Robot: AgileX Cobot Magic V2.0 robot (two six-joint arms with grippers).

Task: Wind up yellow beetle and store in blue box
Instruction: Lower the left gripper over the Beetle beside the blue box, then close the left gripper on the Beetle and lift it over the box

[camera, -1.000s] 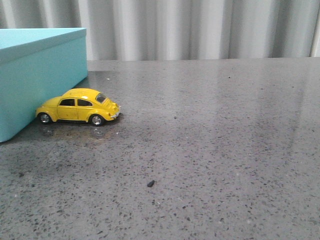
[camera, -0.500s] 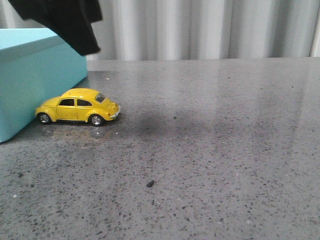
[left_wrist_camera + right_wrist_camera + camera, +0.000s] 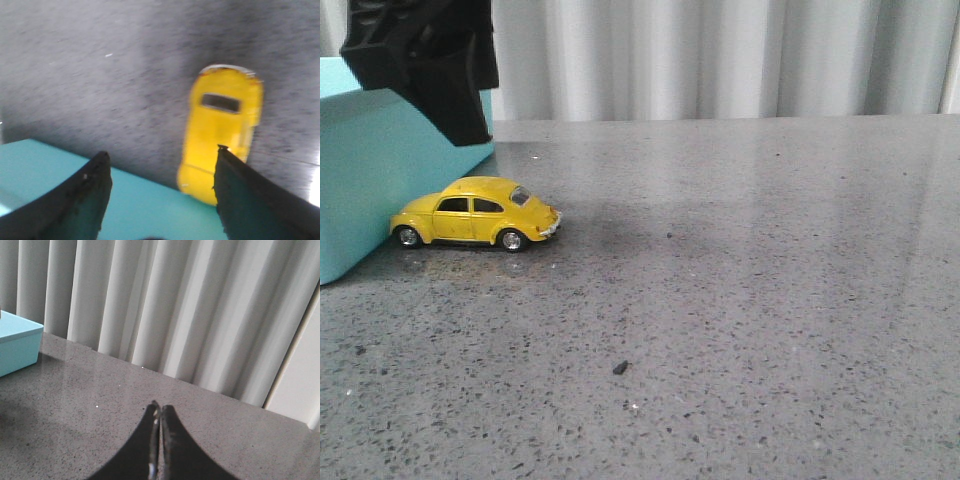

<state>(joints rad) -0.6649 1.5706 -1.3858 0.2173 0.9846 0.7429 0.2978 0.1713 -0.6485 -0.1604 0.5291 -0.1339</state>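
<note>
The yellow beetle (image 3: 477,213) stands on its wheels on the grey table, close beside the blue box (image 3: 380,170) at the left. My left gripper (image 3: 450,110) hangs above the box's near corner and above the car, black, its tips pointing down. In the left wrist view the left gripper (image 3: 162,155) is open and empty, the beetle (image 3: 220,132) lies below by one fingertip, and the box lid (image 3: 140,205) shows under the gap. My right gripper (image 3: 160,410) is shut and empty, out of the front view.
The grey speckled table (image 3: 740,300) stretches to the right of the car. A small dark speck (image 3: 620,367) lies near the front. A pleated white curtain (image 3: 720,50) closes off the back. The box corner (image 3: 17,342) shows in the right wrist view.
My left gripper has come into the front view from the top left and dropped lower, over the box corner. The beetle and box have not moved.
</note>
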